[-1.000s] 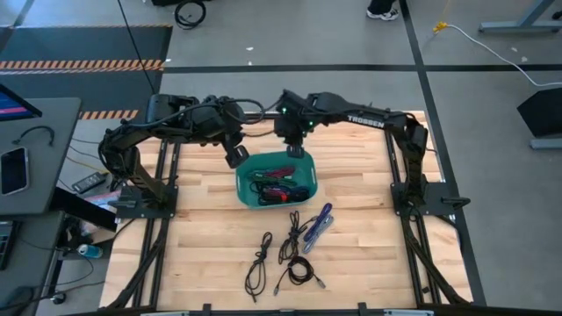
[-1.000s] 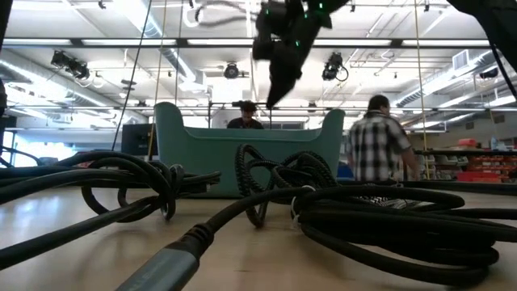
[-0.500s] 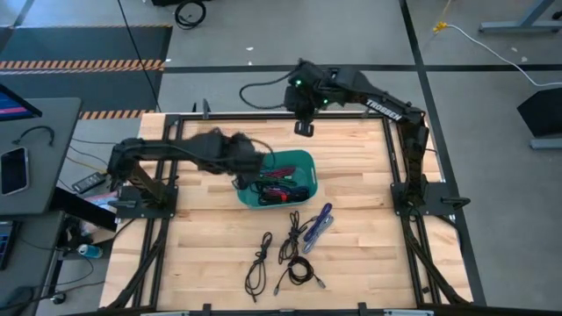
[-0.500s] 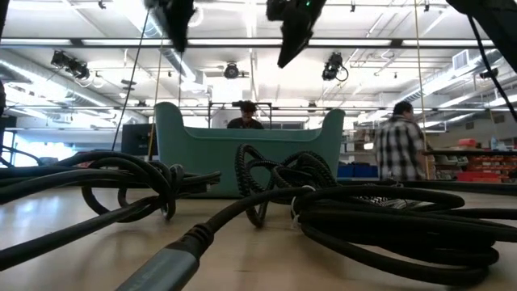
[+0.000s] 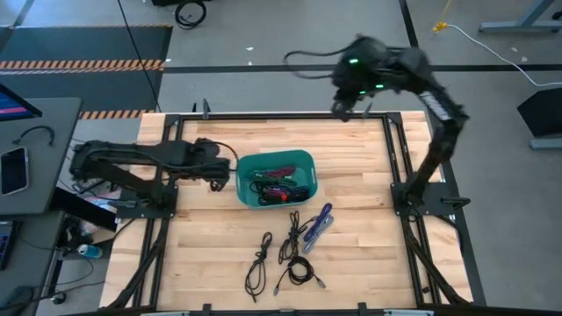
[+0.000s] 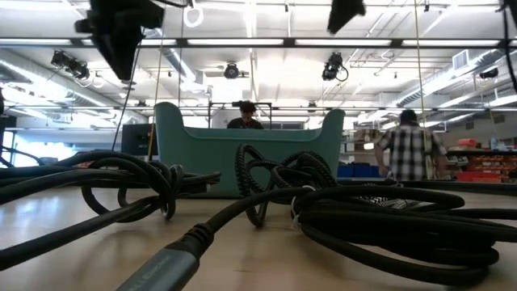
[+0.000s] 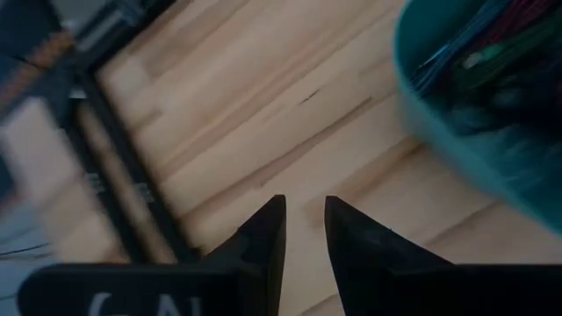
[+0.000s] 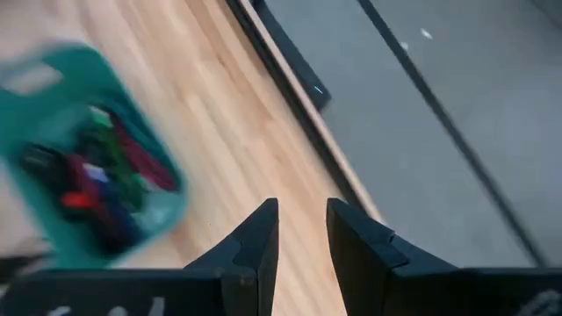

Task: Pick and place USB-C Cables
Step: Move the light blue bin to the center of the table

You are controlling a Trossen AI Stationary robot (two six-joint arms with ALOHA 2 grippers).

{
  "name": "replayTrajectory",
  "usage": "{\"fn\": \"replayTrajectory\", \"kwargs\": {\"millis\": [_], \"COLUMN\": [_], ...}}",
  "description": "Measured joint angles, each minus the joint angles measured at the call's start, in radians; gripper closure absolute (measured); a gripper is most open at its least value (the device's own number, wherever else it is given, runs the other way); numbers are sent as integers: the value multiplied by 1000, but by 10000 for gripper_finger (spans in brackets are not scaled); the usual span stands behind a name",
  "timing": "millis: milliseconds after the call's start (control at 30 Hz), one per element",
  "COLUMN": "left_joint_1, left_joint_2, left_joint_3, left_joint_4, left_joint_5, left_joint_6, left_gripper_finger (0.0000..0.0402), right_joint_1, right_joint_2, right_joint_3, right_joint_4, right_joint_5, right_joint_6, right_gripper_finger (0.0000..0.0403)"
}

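Both arms have pulled back from the teal bin (image 5: 303,161), left tool (image 5: 213,183) beside it, right tool (image 5: 339,109) at the table's (image 5: 369,254) far edge, fingers slightly apart and empty, USB-C cables (image 5: 291,250) on the table.

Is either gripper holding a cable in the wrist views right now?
No: the left gripper and right gripper each show an empty gap between their fingertips, nothing clamped.
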Motion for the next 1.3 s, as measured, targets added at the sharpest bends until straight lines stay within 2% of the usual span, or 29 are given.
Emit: {"fn": "replayTrajectory", "kwargs": {"millis": [167, 333, 433, 533, 700, 800, 867, 967, 1067, 1133, 1200, 1300], "left_joint_1": [1, 8, 10, 10, 10, 21, 34, 66, 105, 123, 137, 139], "left_joint_2": [-174, -294, -336, -348, -348, -349, -350, -350, -350, -350, -349, -349], "left_joint_3": [-166, -338, -429, -499, -543, -537, -520, -509, -507, -507, -507, -507], "left_joint_4": [176, 341, 463, 564, 598, 596, 601, 595, 584, 573, 575, 577], "left_joint_5": [-4, -16, -12, -12, -11, -26, -40, -64, -73, -59, -44, -35], "left_joint_6": [-29, -29, -34, -33, -36, -32, -2, 30, 33, 32, 25, 4], "left_gripper_finger": [312, 312, 312, 312, 312, 312, 312, 312, 312, 312, 312, 312], "right_joint_1": [18, 96, 152, 206, 245, 228, 203, 146, 73, 26, -15, -48], "right_joint_2": [-121, -203, -222, -229, -228, -228, -227, -226, -203, -173, -135, -67], "right_joint_3": [0, 0, 0, -34, -232, -423, -557, -740, -891, -953, -982, -987], "right_joint_4": [0, 0, 0, 2, 2, 64, 169, 430, 739, 882, 963, 961], "right_joint_5": [-76, -92, -61, 33, 168, 171, 143, 70, -59, -159, -239, -292], "right_joint_6": [128, 250, 302, 339, 303, 240, 170, 65, -3, -17, -14, -21], "right_gripper_finger": [298, 298, 298, 298, 308, 358, 390, 397, 399, 400, 400, 400]}}
